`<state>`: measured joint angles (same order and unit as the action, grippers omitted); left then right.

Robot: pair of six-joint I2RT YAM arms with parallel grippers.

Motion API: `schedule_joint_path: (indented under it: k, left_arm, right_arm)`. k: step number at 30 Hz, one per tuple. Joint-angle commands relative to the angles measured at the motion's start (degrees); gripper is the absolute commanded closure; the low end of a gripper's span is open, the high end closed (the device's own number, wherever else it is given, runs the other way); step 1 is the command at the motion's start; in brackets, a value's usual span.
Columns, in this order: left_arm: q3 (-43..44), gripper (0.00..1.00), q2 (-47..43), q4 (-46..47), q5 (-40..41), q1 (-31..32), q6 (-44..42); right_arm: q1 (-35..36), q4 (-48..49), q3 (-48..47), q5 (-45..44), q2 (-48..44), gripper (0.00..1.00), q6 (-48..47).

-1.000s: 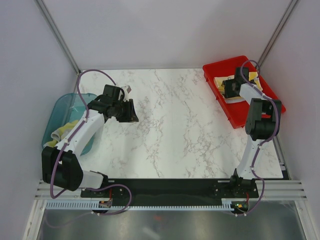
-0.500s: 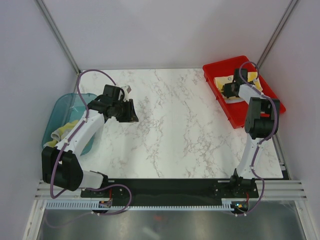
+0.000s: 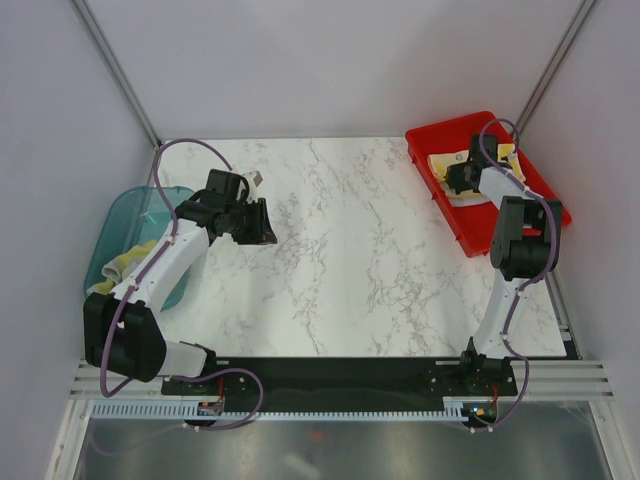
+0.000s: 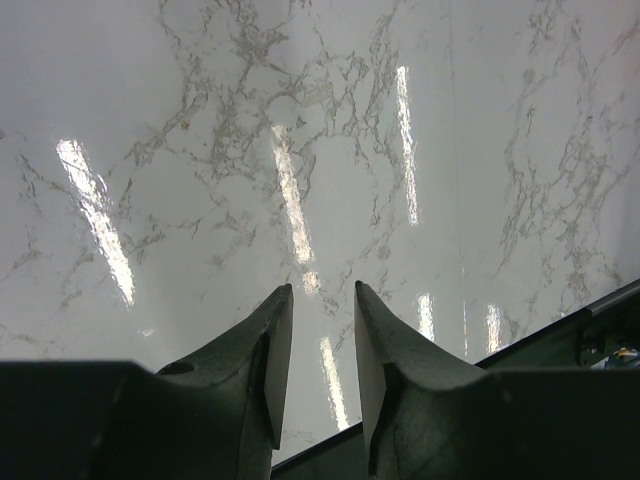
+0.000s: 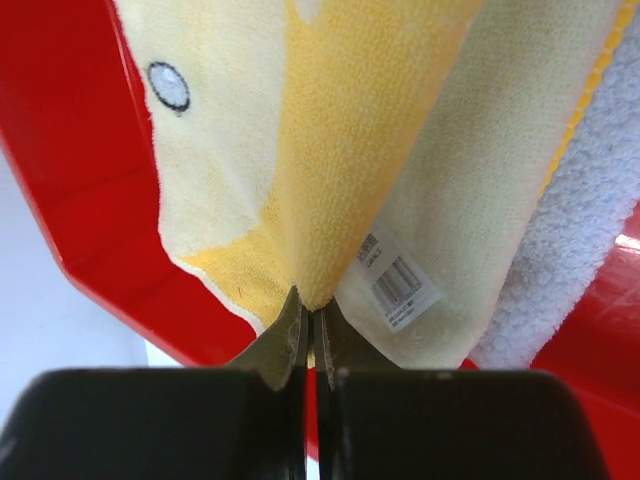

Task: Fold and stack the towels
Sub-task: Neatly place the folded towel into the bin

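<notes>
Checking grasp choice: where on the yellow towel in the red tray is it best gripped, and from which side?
Probably the raised fold at its near edge, from above, jaws straddling the ridge. The yellow towel lies flat in the red tray, so only that pinched-up ridge offers purchase; the right gripper is shut on it there.

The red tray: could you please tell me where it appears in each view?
Top external: red tray at the far right, in the upper half of the picture.
Left wrist: not in it.
Right wrist: red tray along the left edge and lower right, behind the yellow towel pinched by the right fingers.
Shared landmark: that yellow towel, lying in the tray in the top view too.
</notes>
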<state>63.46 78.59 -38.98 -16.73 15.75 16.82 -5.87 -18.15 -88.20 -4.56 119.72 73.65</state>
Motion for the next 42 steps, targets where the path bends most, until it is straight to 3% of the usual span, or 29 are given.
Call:
schedule_joint_path:
  k: [1,2,4,25,32,38,42]
  left_arm:
    - [-0.1,0.62,-1.4,0.1,-0.3,-0.3,-2.3]
    - [-0.2,0.62,-1.4,0.1,-0.3,-0.4,-2.3]
    - [-0.2,0.62,-1.6,0.1,-0.2,-0.3,-2.3]
    - [-0.2,0.63,-1.1,0.2,0.0,-0.4,-2.1]
    - [-0.4,0.63,-0.9,0.2,0.4,-0.3,-2.1]
    - [0.9,0.63,-0.7,0.3,1.3,-0.4,-1.2]
    - [6.8,0.61,-1.0,0.3,3.9,-0.4,1.6]
  right_arm:
    - [-0.4,-0.3,-0.1,0.8,-3.9,1.0,-1.7]
    - [-0.6,-0.4,-0.2,1.0,-3.9,0.94,-2.0]
    - [-0.7,-0.4,-0.4,1.7,-3.7,1.0,-2.3]
    - [-0.9,-3.0,-1.1,2.6,-1.6,1.0,-10.0]
    - [-0.9,-6.4,-2.8,0.3,-1.9,0.69,-12.6]
    - [-1.8,-15.2,-8.2,-1.4,-3.9,0.59,-16.9]
    - [-2.0,-14.6,-8.9,0.3,-7.2,0.63,-20.2]
